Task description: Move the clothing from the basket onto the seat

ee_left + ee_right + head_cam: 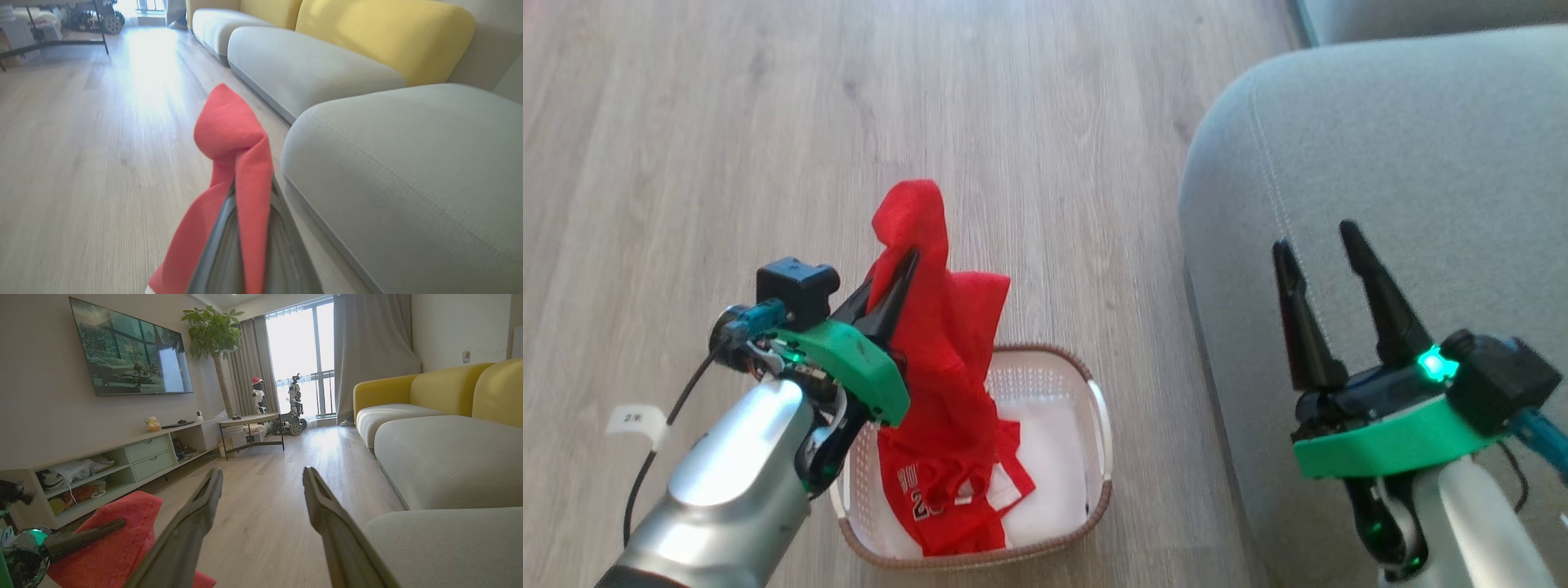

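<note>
My left gripper (907,269) is shut on a red mesh garment (939,327), lifted above the cream basket (1094,408) so the cloth drapes down into it. The same red cloth (237,147) folds over my fingers in the left wrist view. A second red garment with white lettering (947,498) lies in the basket's bottom. The grey-green seat (1380,163) fills the right side, its stitched seam showing. My right gripper (1319,245) hovers open over the seat's front edge, nothing between its fingers (196,522). The red garment (118,539) and left gripper show at lower left in the right wrist view.
Wood floor (768,122) spreads left of and beyond the basket. The seat's side stands just right of the basket. More grey cushions with yellow backs (388,32) run along the wall. A TV console (122,457) and a small table (249,424) stand farther off.
</note>
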`<state>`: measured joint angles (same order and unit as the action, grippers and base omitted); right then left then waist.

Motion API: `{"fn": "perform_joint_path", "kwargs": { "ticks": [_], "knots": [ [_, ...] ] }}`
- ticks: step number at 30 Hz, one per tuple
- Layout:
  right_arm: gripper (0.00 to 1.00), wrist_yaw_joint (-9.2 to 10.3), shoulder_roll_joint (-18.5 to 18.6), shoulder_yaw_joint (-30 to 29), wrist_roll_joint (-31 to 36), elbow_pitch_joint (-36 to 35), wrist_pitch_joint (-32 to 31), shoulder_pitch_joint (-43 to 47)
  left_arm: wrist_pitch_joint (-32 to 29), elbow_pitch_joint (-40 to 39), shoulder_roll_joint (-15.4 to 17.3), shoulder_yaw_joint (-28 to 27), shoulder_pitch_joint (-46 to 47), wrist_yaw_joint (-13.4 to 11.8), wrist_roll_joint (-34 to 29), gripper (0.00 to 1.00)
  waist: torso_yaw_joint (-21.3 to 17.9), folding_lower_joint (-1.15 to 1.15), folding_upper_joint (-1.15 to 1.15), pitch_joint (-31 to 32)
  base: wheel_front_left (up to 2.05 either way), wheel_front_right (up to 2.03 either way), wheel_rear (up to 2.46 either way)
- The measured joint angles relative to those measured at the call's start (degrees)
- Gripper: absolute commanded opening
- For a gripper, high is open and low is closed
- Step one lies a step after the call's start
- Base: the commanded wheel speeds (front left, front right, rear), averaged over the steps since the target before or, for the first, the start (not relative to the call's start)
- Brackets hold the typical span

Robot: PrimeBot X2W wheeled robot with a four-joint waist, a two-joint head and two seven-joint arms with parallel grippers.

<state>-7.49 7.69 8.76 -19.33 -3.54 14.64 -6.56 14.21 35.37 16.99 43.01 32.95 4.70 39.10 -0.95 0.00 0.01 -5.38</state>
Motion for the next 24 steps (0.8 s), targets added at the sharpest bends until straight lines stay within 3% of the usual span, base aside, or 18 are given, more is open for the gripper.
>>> {"fn": "perform_joint_path", "kwargs": {
  "ticks": [14, 24],
  "knots": [
    [1.0, 0.0, 0.0, 4.3, -1.5, 2.1, 0.0, 4.2, -1.5, -16.5, 1.4, -2.4, 2.4, -4.3, -1.7, 0.0, -0.9, 0.0, 0.0, 6.0, 0.0, 0.0, 0.0],
    [1.0, 0.0, 0.1, 7.5, -3.2, 3.8, 0.0, 5.0, -3.6, -20.8, 1.5, -2.9, 5.6, -5.8, -2.0, 0.0, -0.9, 0.0, 0.0, 5.8, 0.0, 0.0, 0.0]
  ]
}}
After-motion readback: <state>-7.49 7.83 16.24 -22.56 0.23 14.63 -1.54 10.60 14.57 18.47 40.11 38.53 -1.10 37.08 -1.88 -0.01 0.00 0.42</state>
